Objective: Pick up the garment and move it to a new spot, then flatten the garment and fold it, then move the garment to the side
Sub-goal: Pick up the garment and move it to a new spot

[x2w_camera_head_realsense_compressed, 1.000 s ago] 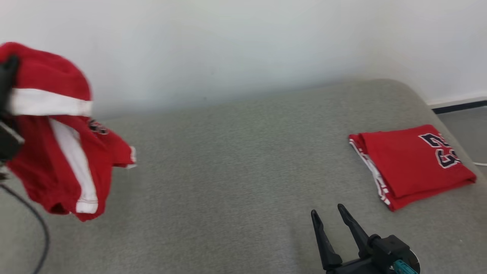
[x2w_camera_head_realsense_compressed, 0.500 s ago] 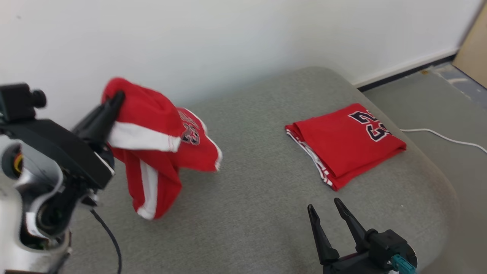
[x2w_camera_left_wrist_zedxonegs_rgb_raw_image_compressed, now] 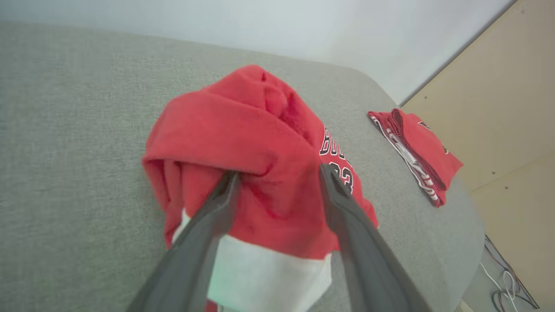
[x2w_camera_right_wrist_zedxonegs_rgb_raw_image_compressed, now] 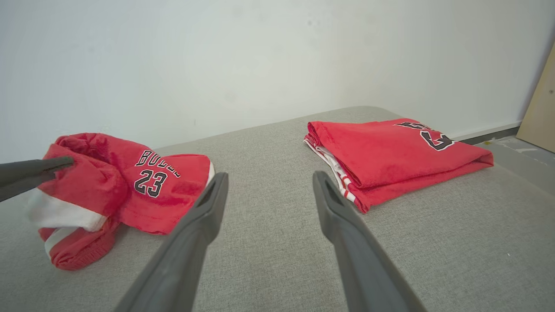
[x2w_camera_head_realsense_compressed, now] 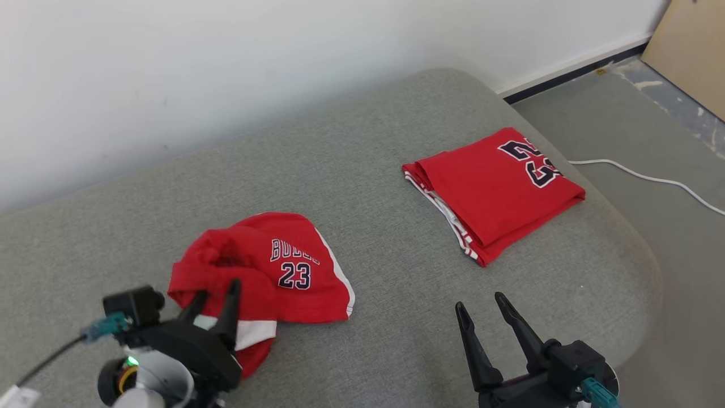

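Between wide-spread fingers of left gripper (x2w_camera_left_wrist_zedxonegs_rgb_raw_image_compressed: 281,173), garment (x2w_camera_left_wrist_zedxonegs_rgb_raw_image_compressed: 243,125) is seen lying ungripped; right gripper (x2w_camera_head_realsense_compressed: 480,303) is held wide, well apart.

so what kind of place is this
Likely a plain indoor room, maybe a test space: a grey padded couch-like surface against a bare white wall, with a white cable trailing on the floor.

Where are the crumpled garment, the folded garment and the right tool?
crumpled garment (x2w_camera_head_realsense_compressed: 295,276): head view, on the 23.
folded garment (x2w_camera_head_realsense_compressed: 493,192): head view, red top face.
right tool (x2w_camera_head_realsense_compressed: 479,301): head view, midway between fingertips.
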